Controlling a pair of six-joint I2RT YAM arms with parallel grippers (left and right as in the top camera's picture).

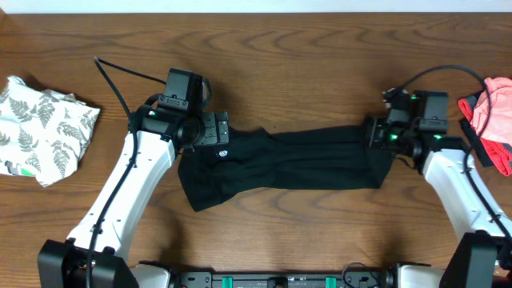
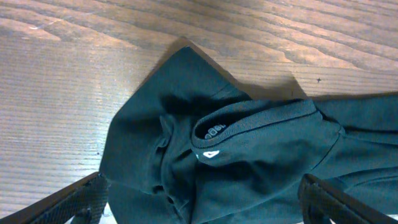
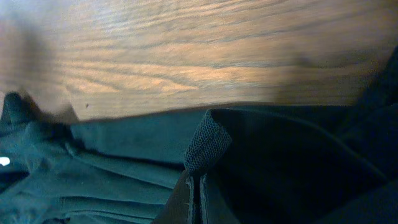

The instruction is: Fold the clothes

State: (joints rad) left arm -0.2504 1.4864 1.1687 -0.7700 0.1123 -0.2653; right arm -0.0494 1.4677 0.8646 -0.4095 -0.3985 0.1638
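We are looking at the black shirt (image 1: 296, 160) lying stretched across the middle of the table (image 1: 304, 48), long axis running left to right in the overhead frame, slightly bunched and skewed at its lower left corner. The left gripper (image 1: 220, 130) is sitting at the shirt's left end, right over the collar (image 2: 255, 121). In the left wrist view its fingers (image 2: 81, 200) are standing wide apart in the lower corners with fabric between them, so we are calling it open and gripping nothing. The right gripper (image 1: 374, 134) is sitting at the opposite, right end. In the right wrist view its fingers (image 3: 186, 202) are pressed together at bottom centre with a fold (image 3: 205, 144) of dark fabric rising out of them, so we are reading it as closed on the shirt hem. For the coming move the key relation is this: each arm is owning one end of the long axis, left nearer the collar and right nearer the hem, and the cloth is running toward frame centre from both. We are judging that the left needs to close on the collar end before any lift or fold across that axis. A fern-print cloth (image 1: 40, 128) is lying at the far left and a pink garment (image 1: 492, 120) at the far right, both well apart from the shirt.
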